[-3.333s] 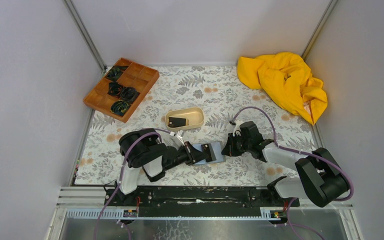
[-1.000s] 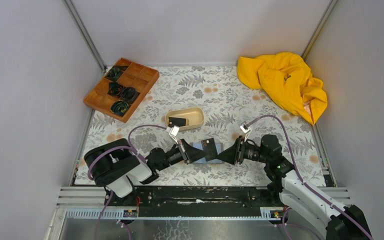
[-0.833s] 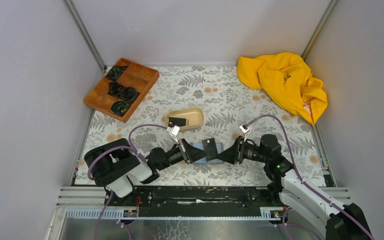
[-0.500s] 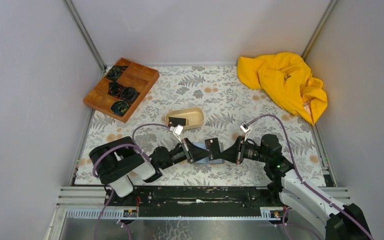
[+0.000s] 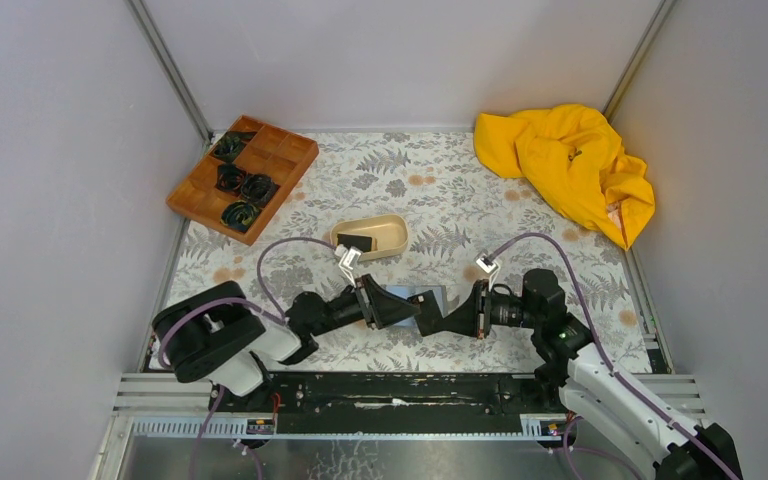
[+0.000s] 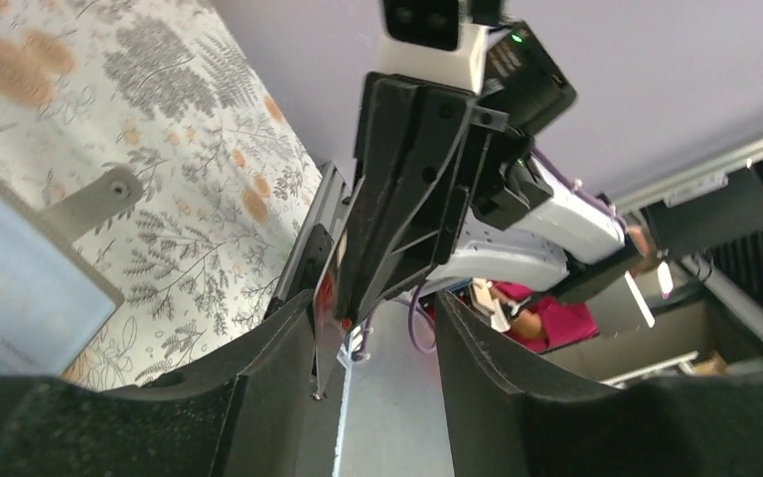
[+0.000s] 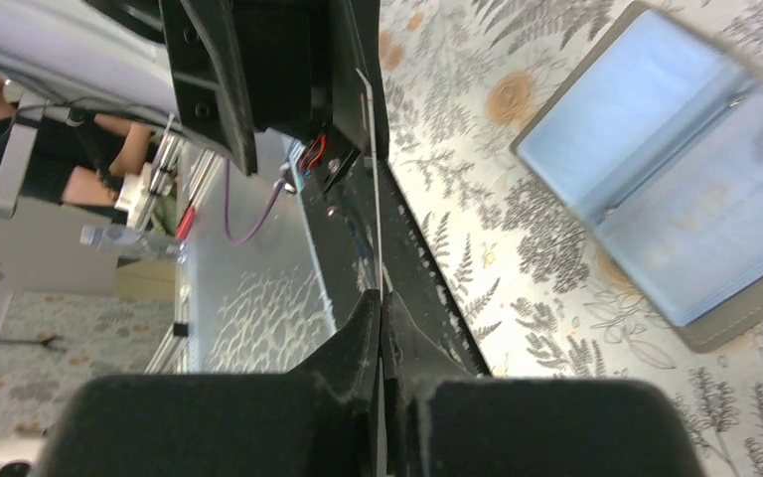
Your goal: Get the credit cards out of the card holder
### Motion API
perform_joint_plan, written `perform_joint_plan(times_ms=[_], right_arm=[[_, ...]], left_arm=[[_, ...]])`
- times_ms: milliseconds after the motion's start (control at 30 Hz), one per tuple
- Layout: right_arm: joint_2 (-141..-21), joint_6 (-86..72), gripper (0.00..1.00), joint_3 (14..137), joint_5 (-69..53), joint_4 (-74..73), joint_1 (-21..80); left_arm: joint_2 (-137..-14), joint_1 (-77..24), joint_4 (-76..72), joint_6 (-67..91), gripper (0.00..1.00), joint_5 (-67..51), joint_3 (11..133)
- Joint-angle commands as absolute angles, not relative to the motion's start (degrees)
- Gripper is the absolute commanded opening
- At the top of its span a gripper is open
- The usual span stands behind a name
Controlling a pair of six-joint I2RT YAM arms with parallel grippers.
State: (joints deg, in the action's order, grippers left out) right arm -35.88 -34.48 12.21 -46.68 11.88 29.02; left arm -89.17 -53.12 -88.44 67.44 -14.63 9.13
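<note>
Seen from above, the left gripper (image 5: 407, 311) and right gripper (image 5: 428, 323) meet tip to tip well above a floral tablecloth (image 5: 520, 225). The card holder (image 5: 428, 296) lies open just beyond their fingertips, pale blue inside facing up. Farther past the fingers sits a beige tray (image 5: 397, 232) with a dark card (image 5: 357, 242) in it. In the left wrist camera, the left gripper (image 6: 376, 303) has its fingers (image 6: 268, 397) spread apart. A thin card (image 6: 324, 328), seen edge-on, stands in the gap close to one finger, pinched by the right gripper (image 6: 348, 298) facing them. The card holder (image 6: 20, 288) lies flat off to one side. In the right wrist camera, the right gripper (image 7: 379, 298) has its fingers pressed together on the card (image 7: 370, 149), which points towards the left gripper (image 7: 278, 70) ahead. The open card holder (image 7: 676, 189) lies beside the fingers on the cloth.
</note>
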Motion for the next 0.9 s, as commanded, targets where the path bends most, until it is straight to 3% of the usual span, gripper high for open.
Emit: perform_joint_plan(times_ms=[0, 100, 200, 500, 700, 767, 867], right_arm=[[-34.5, -33.6, 0.00, 14.1, -54.5, 9.7, 29.4], [-34.4, -35.2, 0.00, 13.4, -56.2, 11.0, 29.5], [-34.4, -35.9, 0.00, 13.1, -57.0, 11.4, 29.5], [-35.8, -37.1, 0.00, 12.5, -58.3, 13.2, 29.7], [-36.1, -37.3, 0.00, 12.5, -58.3, 13.6, 29.8], [-35.5, -37.3, 0.01, 12.6, -57.9, 13.9, 29.8], [-33.2, -36.2, 0.29, 13.2, -55.3, 12.3, 29.8]], left_arm=[[-84.9, -51.5, -87.6, 59.2, 0.54, -26.4, 11.4], [-84.3, -51.7, -81.4, 55.5, 0.53, -30.2, 14.3], [-85.1, -51.9, -84.7, 55.0, 0.49, -32.2, 14.4], [-89.5, -51.9, -84.6, 54.5, 0.25, -34.2, 16.9], [-92.9, -51.9, -90.6, 57.5, 0.01, -33.9, 17.1], [-93.4, -52.0, -91.6, 57.9, 0.00, -33.6, 17.1], [-92.6, -51.9, -91.7, 57.7, 0.00, -31.1, 16.1]])
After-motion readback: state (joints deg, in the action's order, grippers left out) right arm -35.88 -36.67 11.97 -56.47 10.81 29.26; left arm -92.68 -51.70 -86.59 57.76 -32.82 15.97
